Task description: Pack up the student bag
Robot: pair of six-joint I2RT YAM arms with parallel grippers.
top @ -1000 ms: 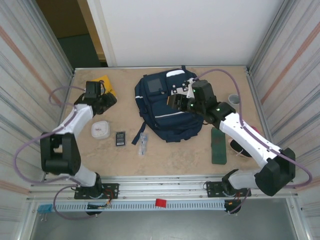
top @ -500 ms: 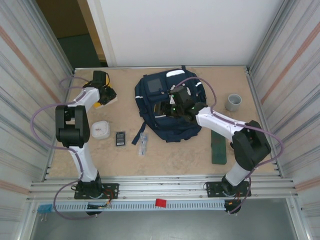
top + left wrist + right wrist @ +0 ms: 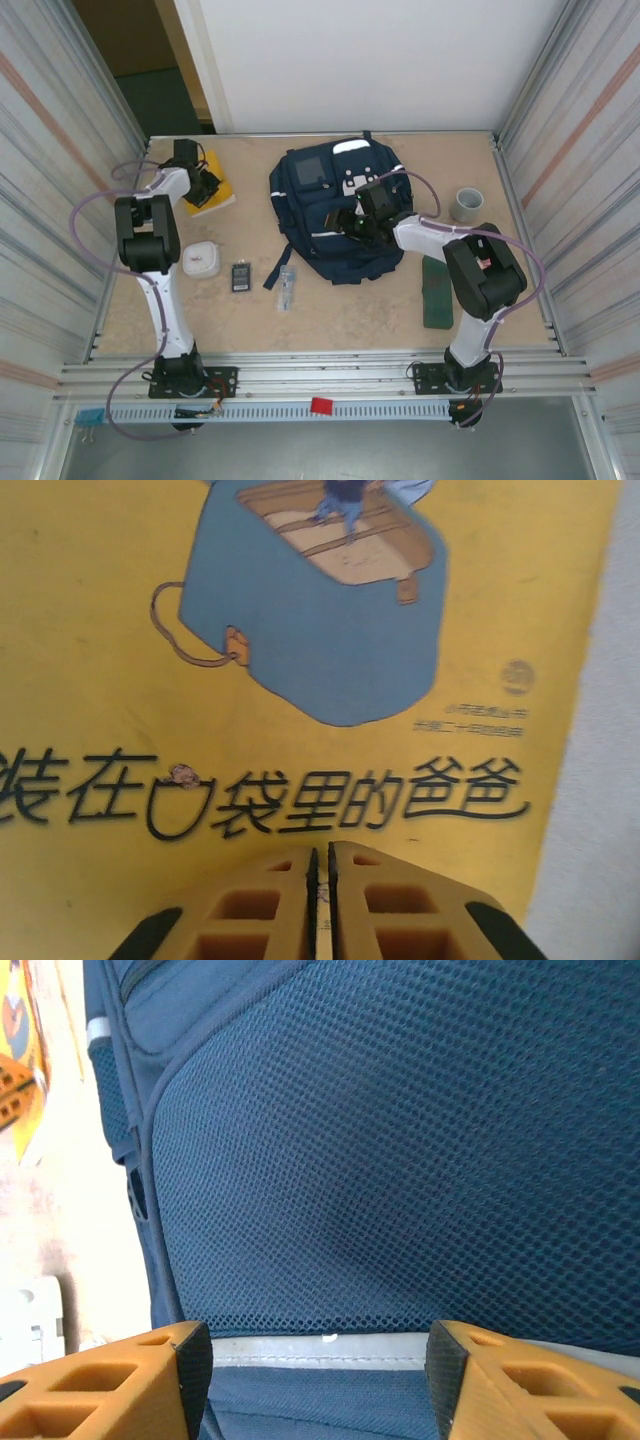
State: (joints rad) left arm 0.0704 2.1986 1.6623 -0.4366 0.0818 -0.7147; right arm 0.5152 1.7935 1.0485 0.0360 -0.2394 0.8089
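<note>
Left wrist: left claw (image 3: 320, 856) is seen clenched over yellow book (image 3: 100, 630) (far-left corner of surface (image 3: 330, 320)); right claw (image 3: 318, 1348) is spread against student bag (image 3: 400, 1160).

The student bag (image 3: 300, 215) was a large navy fabric backpack. It lay flat, front face up, on the table (image 3: 340, 310), toward 12 o'clock from the table's centre, with its top end pointing to 12 o'clock. A small grey window (image 3: 313, 168) sat at upper left, with white patches (image 3: 352, 181) at its 3 o'clock. A white stripe (image 3: 335, 231) crossed the lower body. A dark strap (image 3: 281, 268) trailed toward 7 o'clock. Close up, a navy mesh panel (image 3: 400, 1160) showed fine weave.
</note>
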